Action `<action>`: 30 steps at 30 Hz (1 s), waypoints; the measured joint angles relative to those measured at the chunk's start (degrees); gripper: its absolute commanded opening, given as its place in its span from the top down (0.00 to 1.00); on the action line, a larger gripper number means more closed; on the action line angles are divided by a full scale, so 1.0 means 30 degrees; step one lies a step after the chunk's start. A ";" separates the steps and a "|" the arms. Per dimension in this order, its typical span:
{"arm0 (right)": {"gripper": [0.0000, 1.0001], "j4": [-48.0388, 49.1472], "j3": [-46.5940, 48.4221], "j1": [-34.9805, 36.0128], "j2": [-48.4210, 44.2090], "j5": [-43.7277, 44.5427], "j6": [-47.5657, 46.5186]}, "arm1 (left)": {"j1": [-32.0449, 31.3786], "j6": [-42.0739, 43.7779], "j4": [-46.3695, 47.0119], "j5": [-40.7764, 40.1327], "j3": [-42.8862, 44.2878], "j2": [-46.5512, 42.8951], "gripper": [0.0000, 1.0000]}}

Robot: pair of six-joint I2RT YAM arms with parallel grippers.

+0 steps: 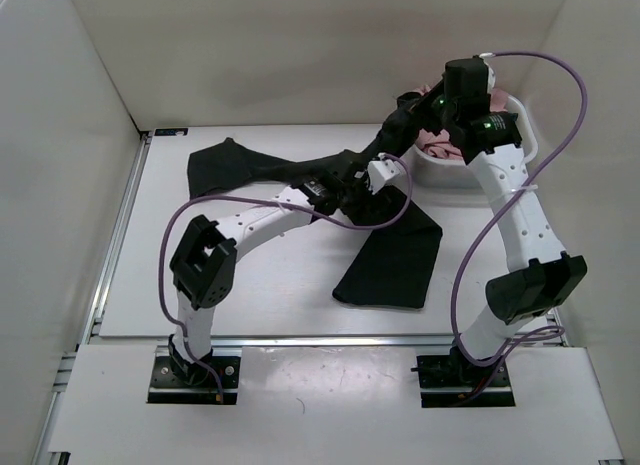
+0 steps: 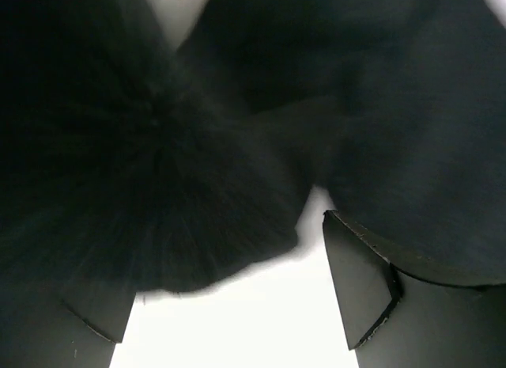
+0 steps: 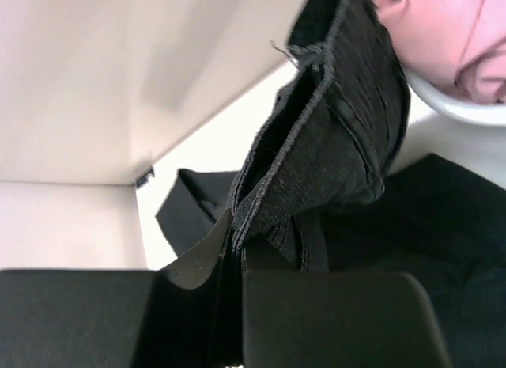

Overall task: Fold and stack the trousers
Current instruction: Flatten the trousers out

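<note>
No fold looks made yet: the trousers (image 1: 390, 260) sprawl across mid-frame, the right gripper (image 3: 233, 241) pinching their lifted edge at upper right, the left gripper (image 2: 213, 265) gaping over their bunched cloth.

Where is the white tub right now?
In the top view the white tub sits at the table's far right corner, partly behind the right arm, holding the pink garment, with the trousers spread just left of it.

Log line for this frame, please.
right pincer shut on trousers, lifted near white tub | left pincer open over trousers | not folded
</note>
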 measured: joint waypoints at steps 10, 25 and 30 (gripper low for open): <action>1.00 0.0073 0.0619 0.0364 -0.1392 0.0947 -0.0641 | 0.3891 0.2841 0.0211 -0.3723 0.2659 0.0925 0.86; 1.00 0.4364 -0.2164 0.1902 -0.3359 -0.3395 -0.0750 | 0.9777 1.7121 -0.3942 0.0262 0.8408 -0.8794 0.74; 1.00 0.2907 -0.3971 0.1035 -0.5107 -0.1967 -0.1792 | 0.9719 1.7333 -0.6266 0.2033 0.5085 -0.9020 0.66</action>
